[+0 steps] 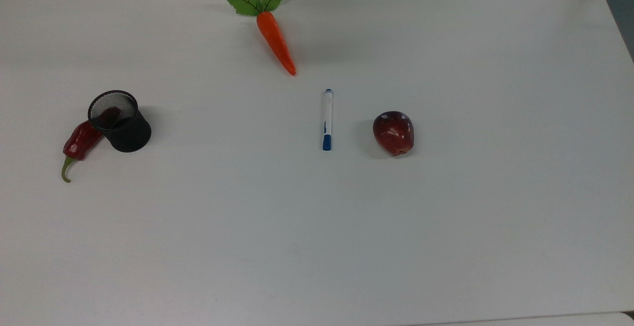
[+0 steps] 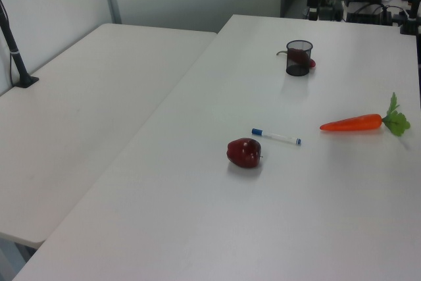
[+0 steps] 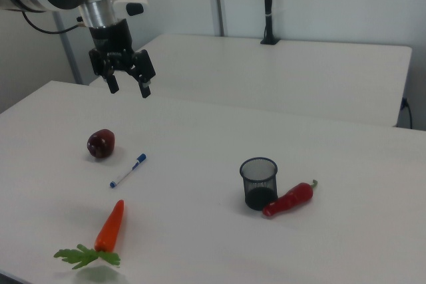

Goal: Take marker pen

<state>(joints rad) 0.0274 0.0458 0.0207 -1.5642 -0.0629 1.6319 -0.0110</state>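
Nothing is taken yet: the marker pen [image 1: 326, 119] lies untouched on the desk [image 1: 317, 242], between apple [image 1: 394, 133] and carrot [image 1: 276, 42]. The gripper [image 3: 128, 84] hangs high above, jaws spread and empty (approach, descent and grasp all remain).

marker pen [image 1: 326, 118] white, blue cap | carrot [image 1: 276, 42] orange | mesh cup [image 1: 120, 120] black
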